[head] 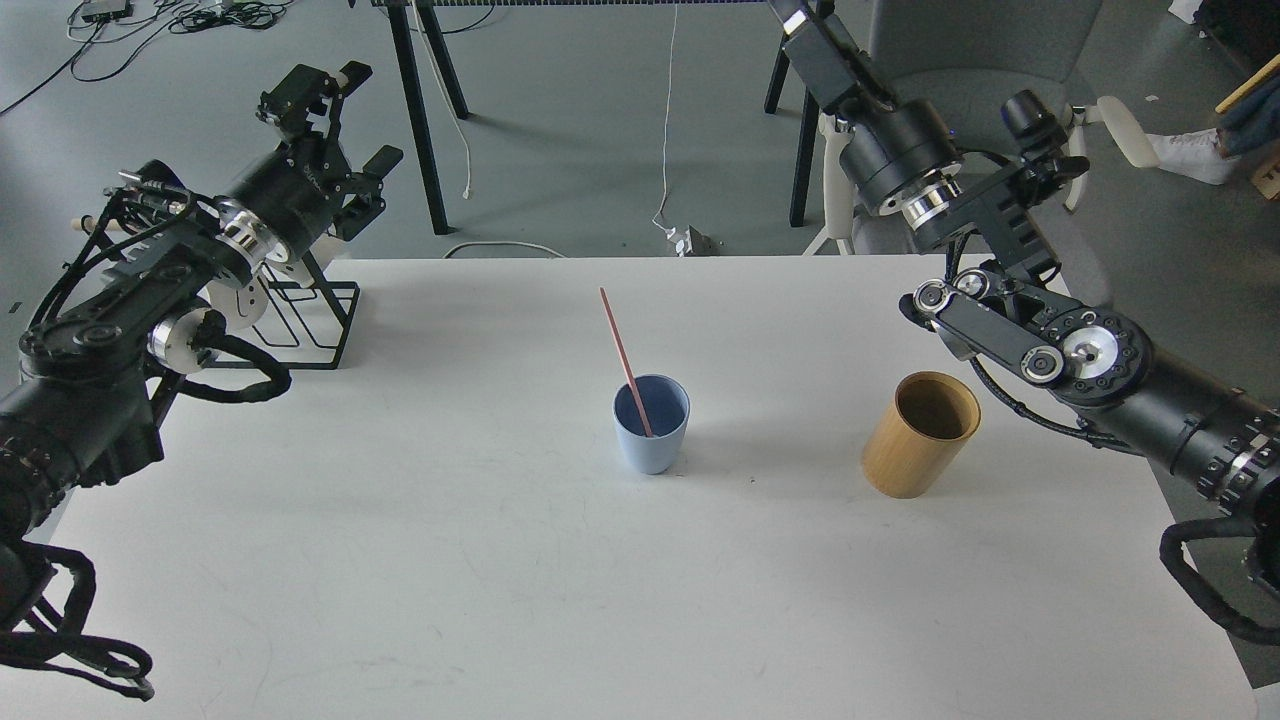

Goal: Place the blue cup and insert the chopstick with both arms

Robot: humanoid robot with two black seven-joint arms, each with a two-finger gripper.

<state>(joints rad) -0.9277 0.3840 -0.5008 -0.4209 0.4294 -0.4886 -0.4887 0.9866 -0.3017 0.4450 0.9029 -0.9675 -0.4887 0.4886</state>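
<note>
While both arms hang back at the frame's edges, the blue cup (651, 428) stands upright at the middle of the white table (400, 560), the chopstick (626, 362) leaning inside it, tip up-left. Right of it stands a bamboo cylinder (920, 435). At upper left, the left pincer (345, 115) spreads wide and empty. The right pincer (800, 15) runs off the top edge; whether its fingers are parted I cannot tell.

A light-blue cup (651, 430), darker blue inside, holds a pink chopstick (622, 352) on a white surface (400, 560); nearby, a tan bamboo cylinder (918, 437) and black arms.
</note>
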